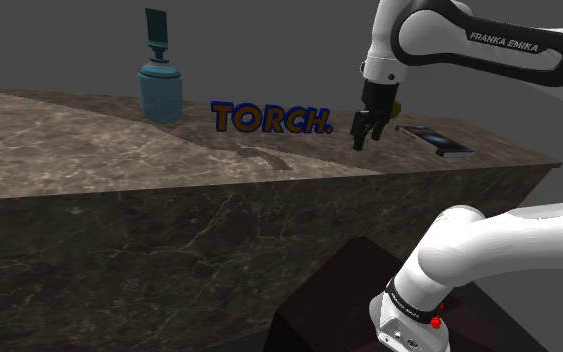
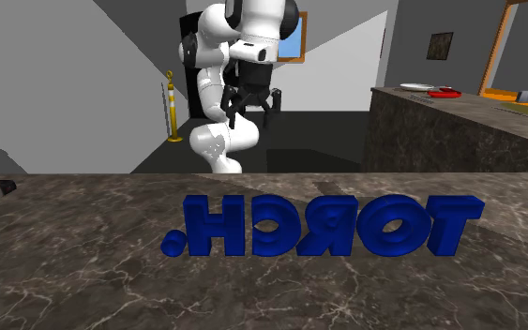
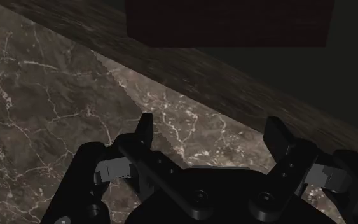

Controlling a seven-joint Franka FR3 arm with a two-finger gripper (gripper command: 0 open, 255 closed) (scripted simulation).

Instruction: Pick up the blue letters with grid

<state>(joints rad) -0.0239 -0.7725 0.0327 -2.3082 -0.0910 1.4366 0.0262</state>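
So, gripper [image 1: 367, 128] hangs with jaws apart and empty above the marble counter [image 1: 119, 150], just off the full-stop end of the upright blue TORCH. letters [image 1: 269, 118] at mid-counter, likely staged beside them because their thin standing profile suits a front-to-back pinch from above.

Blue letters [image 1: 271, 118] (orange-faced), white-veined brown counter [image 1: 89, 150] — teal bottle [image 1: 160, 90], black fingers [image 3: 147, 133].
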